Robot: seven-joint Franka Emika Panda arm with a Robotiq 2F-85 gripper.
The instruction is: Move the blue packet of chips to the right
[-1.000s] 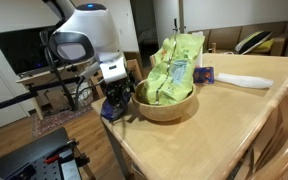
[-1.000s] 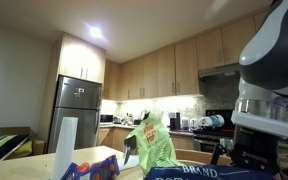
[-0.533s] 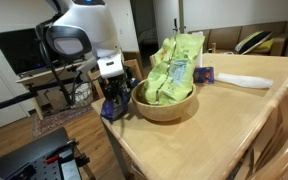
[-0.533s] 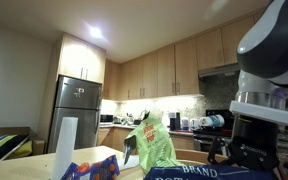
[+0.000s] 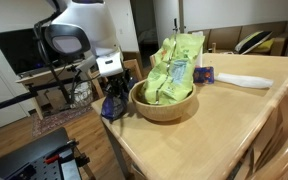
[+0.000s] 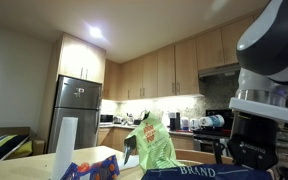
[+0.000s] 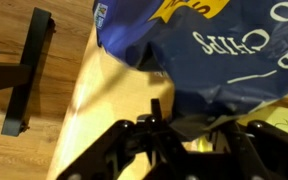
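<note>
We note the blue packet of chips point(image 7: 224, 45) at the table point(image 5: 219, 130) edge, just beside the wooden bowl point(image 5: 166, 110). Hand point(image 7: 199, 128) sits at its top edge — whether the jaws pinch it, we cannot tell.

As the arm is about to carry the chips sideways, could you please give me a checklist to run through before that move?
1. Blue packet of chips inside the gripper: ok. Its top edge lies between the jaws in the wrist view.
2. Grip firm: cannot tell. The packet hides where the jaws meet it.
3. Room beside the packet: not ok. The wooden bowl stands close beside it.
4. Light green packets steady in the bowl: cannot tell. They rise well above its rim.
5. Packet well in from the table edge: not ok. It sits right at the edge, with floor showing beside it.
</note>
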